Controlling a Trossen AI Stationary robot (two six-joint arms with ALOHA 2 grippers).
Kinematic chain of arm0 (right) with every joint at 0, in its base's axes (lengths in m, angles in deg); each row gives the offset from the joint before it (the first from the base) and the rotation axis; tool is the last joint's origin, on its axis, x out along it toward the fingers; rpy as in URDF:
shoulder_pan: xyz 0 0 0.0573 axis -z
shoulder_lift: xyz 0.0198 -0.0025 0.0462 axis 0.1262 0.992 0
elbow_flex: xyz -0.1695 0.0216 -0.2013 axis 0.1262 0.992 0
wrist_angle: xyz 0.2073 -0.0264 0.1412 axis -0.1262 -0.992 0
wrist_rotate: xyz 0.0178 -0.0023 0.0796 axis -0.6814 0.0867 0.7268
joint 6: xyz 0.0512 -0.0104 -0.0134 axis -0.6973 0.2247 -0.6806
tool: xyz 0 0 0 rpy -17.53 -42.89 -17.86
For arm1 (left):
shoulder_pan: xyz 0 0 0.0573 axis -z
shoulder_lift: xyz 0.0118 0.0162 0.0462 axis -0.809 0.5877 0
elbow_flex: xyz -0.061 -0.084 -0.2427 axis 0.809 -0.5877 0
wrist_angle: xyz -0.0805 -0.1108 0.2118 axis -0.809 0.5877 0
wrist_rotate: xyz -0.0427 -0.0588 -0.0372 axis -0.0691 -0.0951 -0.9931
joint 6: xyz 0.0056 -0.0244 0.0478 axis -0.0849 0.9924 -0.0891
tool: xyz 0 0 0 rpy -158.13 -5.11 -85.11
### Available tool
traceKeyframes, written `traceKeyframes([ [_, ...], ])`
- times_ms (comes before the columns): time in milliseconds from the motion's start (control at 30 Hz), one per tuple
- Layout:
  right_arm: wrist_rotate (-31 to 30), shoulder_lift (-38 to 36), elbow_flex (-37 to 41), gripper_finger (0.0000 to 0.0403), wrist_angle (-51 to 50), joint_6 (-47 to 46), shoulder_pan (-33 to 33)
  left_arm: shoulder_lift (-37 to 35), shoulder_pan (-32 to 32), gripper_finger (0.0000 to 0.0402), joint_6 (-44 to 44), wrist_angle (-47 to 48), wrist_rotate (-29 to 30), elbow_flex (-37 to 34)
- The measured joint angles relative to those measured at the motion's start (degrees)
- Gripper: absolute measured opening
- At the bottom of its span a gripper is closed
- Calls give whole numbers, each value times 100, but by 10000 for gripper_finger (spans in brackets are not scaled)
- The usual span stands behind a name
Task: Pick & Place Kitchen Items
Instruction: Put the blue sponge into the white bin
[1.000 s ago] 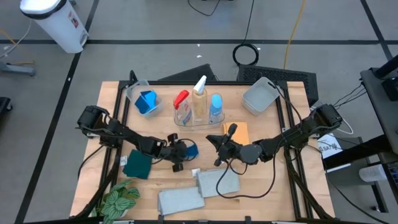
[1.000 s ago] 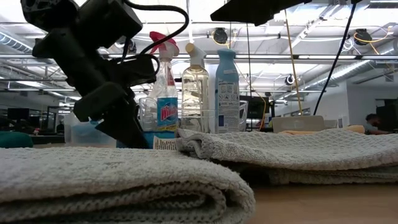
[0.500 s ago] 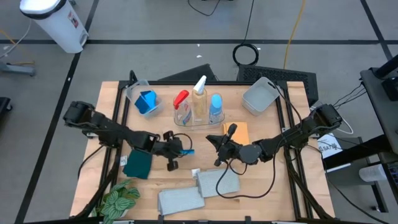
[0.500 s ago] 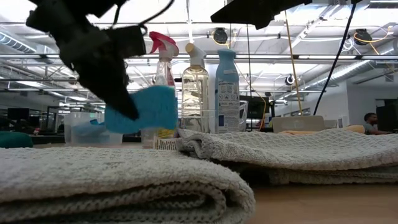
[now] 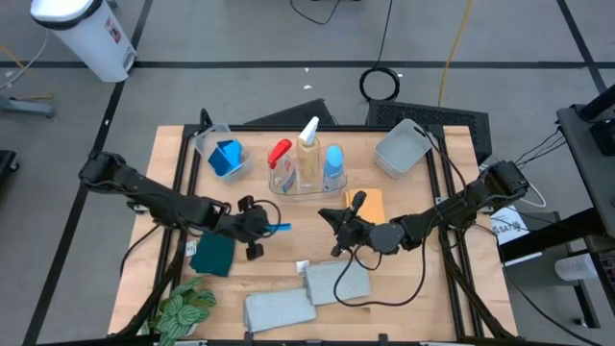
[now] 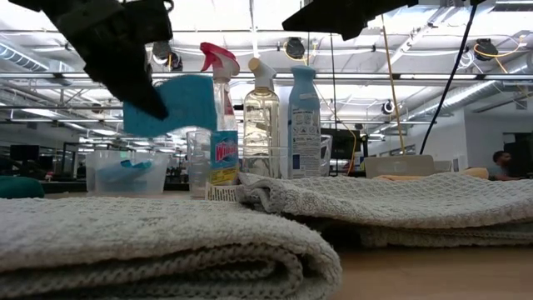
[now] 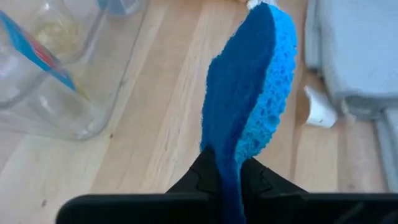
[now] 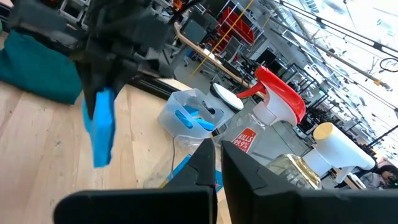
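My left gripper (image 5: 261, 227) is shut on a blue sponge (image 5: 280, 228), held above the middle of the table; the sponge also shows in the low view (image 6: 171, 104) and the right wrist view (image 8: 102, 127). My right gripper (image 5: 336, 222) hangs shut and level to the right of it, with nothing between its fingers (image 8: 214, 158). An orange cloth (image 5: 371, 204) lies flat beside the right gripper. Three small bottles (image 5: 307, 163) stand in a clear tub at the far middle. A teal cloth (image 5: 213, 255) and two grey folded towels (image 5: 336, 282) (image 5: 279, 309) lie near the front. My left gripper pinches one end of the blue sponge (image 7: 227, 163) between its two fingers, which press on its two broad faces. The sponge narrows where they squeeze it. The fingers slant down from the table's left side. The sponge sticks out beyond them on edge, clear of the table.
A clear tub (image 5: 219, 149) with blue sponges stands at the far left, a grey tub (image 5: 402, 149) at the far right. A green plant (image 5: 184, 312) sits at the near left corner. Bare wood (image 5: 288, 252) lies below the sponge.
My left gripper has risen and drawn back toward the table's left edge with the blue sponge. The sponge, which was down at the table, now hangs clear above it.
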Motion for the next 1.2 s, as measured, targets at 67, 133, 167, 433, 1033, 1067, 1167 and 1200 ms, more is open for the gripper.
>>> traceKeyframes([
  [67,0,0,0,4,0,0,0,-142,46,10,50,64,84,2],
  [133,0,0,0,4,0,0,0,-276,102,18,93,130,186,2],
  [167,-1,0,0,4,0,0,0,-351,136,23,104,185,259,2],
  [433,-1,0,0,4,0,0,0,-987,356,9,490,808,933,2],
  [1033,0,0,0,4,0,-2,0,-1925,523,27,2096,2382,2635,2],
  [1067,0,0,0,4,0,-2,0,-1937,523,28,2208,2435,2721,2],
  [1167,0,0,0,4,0,-2,0,-1942,482,19,2498,2670,2896,4],
  [1200,0,0,0,4,0,-2,0,-1940,468,13,2599,2730,2960,4],
])
